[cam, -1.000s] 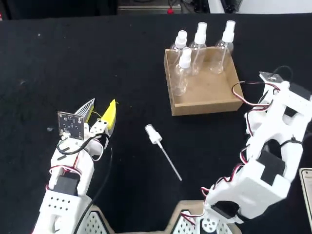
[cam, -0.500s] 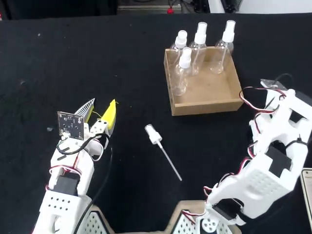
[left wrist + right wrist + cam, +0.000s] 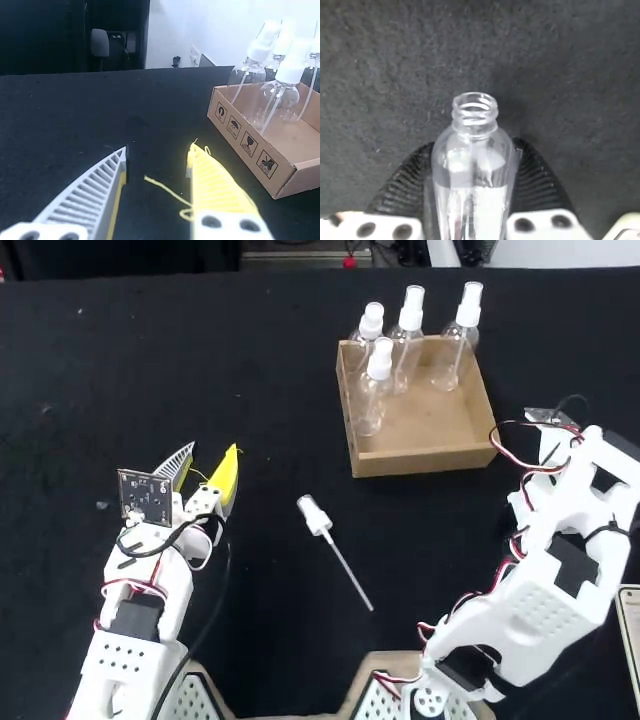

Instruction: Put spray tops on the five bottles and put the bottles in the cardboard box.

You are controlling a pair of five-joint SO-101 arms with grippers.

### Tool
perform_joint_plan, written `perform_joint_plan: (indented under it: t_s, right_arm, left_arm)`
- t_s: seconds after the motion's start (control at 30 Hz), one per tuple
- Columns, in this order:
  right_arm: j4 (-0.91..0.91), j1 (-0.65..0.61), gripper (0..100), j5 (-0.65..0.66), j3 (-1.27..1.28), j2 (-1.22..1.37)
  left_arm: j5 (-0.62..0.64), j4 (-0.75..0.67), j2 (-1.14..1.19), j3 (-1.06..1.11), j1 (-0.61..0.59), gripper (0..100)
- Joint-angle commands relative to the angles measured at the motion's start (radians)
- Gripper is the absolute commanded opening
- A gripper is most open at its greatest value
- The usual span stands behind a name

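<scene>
The only print to be seen is a row of small black handling symbols [image 3: 246, 144] on the side wall of the shallow brown cardboard box [image 3: 425, 455]; no words can be read there.

The box sits on the black cloth-covered bench [image 3: 150, 360], toward its far right. Inside it stand four clear plastic bottles with white spray tops [image 3: 408, 325], all upright. Three are in a row along the far wall, and the fourth is nearer, close to the left wall.

A loose white spray top with a long thin dip tube [image 3: 318, 515] lies flat on the bench in front of the box, between the two arms and touching nothing. Its tube slants toward the near edge and the right.

The left fingers [image 3: 210, 455], one grey and ribbed, the other yellow, are parted a moderate way with nothing between them. They sit well to the left of the loose spray top, pointing toward the far side of the bench. A thin yellow thread [image 3: 167, 189] trails from the yellow one.

The right fingers [image 3: 474, 152], black and ribbed, are closed against both sides of a clear plastic bottle with a bare threaded neck [image 3: 475, 112], which carries no top, above the black bench. In the high view the white right arm [image 3: 560, 570] is folded up just beside the box's near right corner.
</scene>
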Motion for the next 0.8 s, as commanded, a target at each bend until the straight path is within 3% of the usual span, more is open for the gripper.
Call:
perform_joint_plan:
  t_s: [0.0, 0.4, 0.5, 0.77]
  right_arm:
    - [0.066, 0.020, 1.9, -0.052, -0.111, -0.122]
    - [0.089, 0.035, 1.5, -0.149, -0.064, -0.510]
    - [-0.058, 0.063, 1.5, -0.166, 0.067, -0.634]
    - [-0.640, 0.041, 1.5, -0.376, 0.561, -0.871]
  left_arm:
    - [0.003, -0.023, -0.015, 0.019, -0.004, 19]
    - [0.003, -0.023, -0.015, 0.019, -0.004, 19]
    - [0.003, -0.023, -0.015, 0.019, -0.004, 19]
    - [0.003, -0.023, -0.015, 0.019, -0.004, 19]
